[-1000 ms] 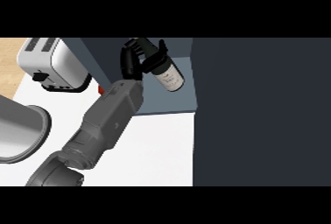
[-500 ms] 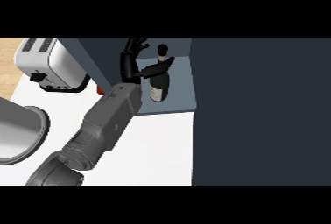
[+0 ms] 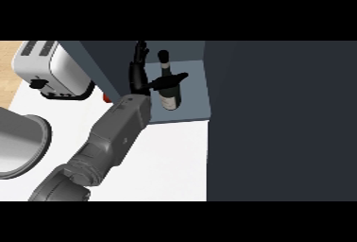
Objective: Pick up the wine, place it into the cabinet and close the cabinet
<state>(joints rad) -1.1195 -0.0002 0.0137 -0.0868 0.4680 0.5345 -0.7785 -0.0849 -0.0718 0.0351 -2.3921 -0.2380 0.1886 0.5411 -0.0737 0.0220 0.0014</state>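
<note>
A: We are watching a robot hand (image 3: 144,78) reaching into the open cabinet (image 3: 188,64), where the wine bottle (image 3: 167,90) is standing. The fingers are pointing up, relaxed, and the thumb is lying across the bottle's shoulder.

B: Is it gripping the bottle?

A: We are judging not; nothing is curling round it. Only one forearm is showing, and we cannot tell which arm it belongs to.

B: What are we worrying about?

A: A careless pull-out; the thumb could be catching the bottle and tipping it toward the white tabletop (image 3: 164,156). The toaster (image 3: 50,68) is sitting well clear.
</note>
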